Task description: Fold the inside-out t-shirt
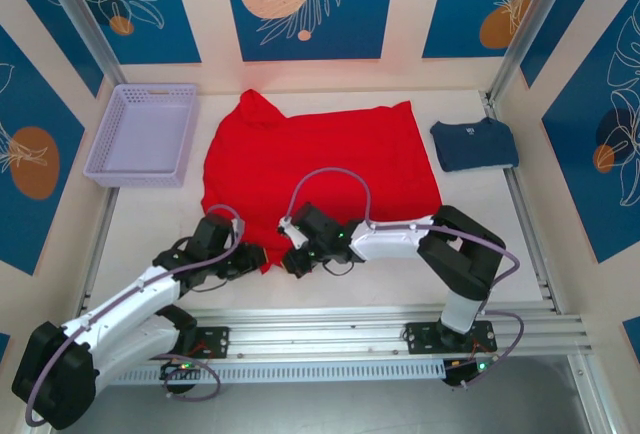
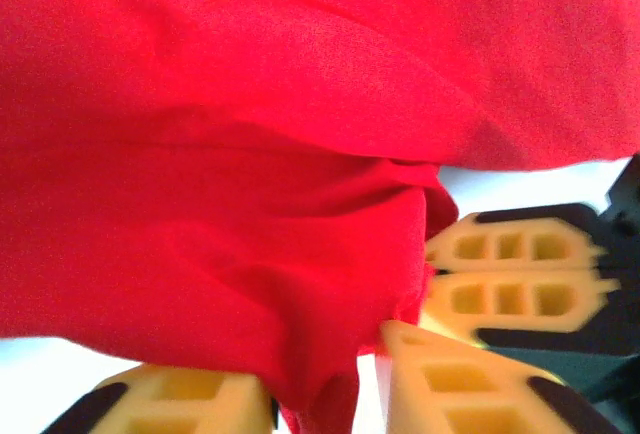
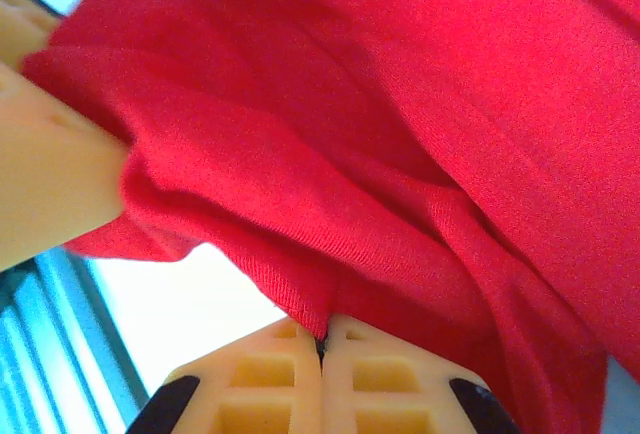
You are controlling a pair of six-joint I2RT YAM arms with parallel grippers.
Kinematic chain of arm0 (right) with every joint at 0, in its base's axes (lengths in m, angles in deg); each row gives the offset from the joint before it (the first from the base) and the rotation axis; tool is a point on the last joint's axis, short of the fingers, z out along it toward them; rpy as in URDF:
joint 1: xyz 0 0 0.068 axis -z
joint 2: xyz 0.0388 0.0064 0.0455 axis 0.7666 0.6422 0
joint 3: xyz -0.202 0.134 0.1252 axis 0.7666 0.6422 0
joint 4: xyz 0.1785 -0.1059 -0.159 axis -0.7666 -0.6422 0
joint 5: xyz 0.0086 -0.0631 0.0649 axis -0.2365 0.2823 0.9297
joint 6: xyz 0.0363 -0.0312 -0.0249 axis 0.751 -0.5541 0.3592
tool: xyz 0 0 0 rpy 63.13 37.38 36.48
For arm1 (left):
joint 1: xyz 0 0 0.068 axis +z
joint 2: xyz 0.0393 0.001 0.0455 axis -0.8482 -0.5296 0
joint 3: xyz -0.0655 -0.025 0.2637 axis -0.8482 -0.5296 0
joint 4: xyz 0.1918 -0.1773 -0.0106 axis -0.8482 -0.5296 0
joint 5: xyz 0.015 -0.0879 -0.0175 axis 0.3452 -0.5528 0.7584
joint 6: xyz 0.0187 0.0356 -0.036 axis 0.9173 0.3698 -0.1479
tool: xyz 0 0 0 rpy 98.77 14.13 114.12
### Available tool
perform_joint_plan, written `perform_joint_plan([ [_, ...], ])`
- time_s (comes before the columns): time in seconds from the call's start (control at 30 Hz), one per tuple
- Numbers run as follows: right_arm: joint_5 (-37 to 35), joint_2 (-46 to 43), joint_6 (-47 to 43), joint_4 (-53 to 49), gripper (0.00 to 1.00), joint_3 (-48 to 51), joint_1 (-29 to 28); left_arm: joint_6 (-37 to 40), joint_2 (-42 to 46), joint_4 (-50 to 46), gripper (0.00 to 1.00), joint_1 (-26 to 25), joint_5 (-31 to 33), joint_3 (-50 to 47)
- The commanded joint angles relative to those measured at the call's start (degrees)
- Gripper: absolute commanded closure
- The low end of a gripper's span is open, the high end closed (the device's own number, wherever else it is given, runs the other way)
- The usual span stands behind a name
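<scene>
Red inside-out t-shirt point(image 1: 320, 169) lies spread mid-frame on the counter point(image 1: 480, 224). Right jaws pinched shut on its lower hem; left jaws part open, cloth loose between them, no grip. Risk: a lift on one pinch likely drags and bunches the shirt. Hem corner hidden under both wrists; seams unreadable.

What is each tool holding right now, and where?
Right tool pinches the shirt at its near hem. Left tool stands open around that hem, gripping nothing.

Plain bright red t-shirt point(image 1: 320, 159); lavender basket point(image 1: 103, 139); navy blue t-shirt point(image 1: 474, 144)
</scene>
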Motion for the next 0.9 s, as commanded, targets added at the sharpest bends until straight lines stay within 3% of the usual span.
perform_joint_plan([
  [0.0, 9.2, -3.3, 3.9, 0.9, 1.00, 1.2, 2.7, 4.5, 0.8, -3.1, 0.55, 0.6, 3.3, 2.8],
  [0.1, 16.1, -3.9, 9.2, 3.0, 1.00, 1.3, 5.5, 7.7, 2.2, -3.1, 0.42, 0.6, 3.8, 2.6],
  [0.3, 23.2, -2.3, 17.4, 6.1, 1.00, 0.1, 9.0, 9.4, 6.7, -1.7, 0.36, 0.5, 0.1, 0.1],
  [0.57, 24.7, 0.1, 20.0, 6.9, 1.00, -0.3, 10.0, 7.4, 12.4, -0.6, 0.31, -0.5, -6.9, -5.0],
  [0.73, 24.5, 0.7, 20.0, 6.9, 1.00, -0.3, 10.1, 5.9, 17.3, -8.5, 0.30, -2.4, -4.9, -6.7],
  [0.87, 24.3, 1.0, 19.7, 6.5, 1.00, -0.3, 10.1, 3.9, 18.4, -9.5, 0.28, -4.9, -4.4, -8.0],
])
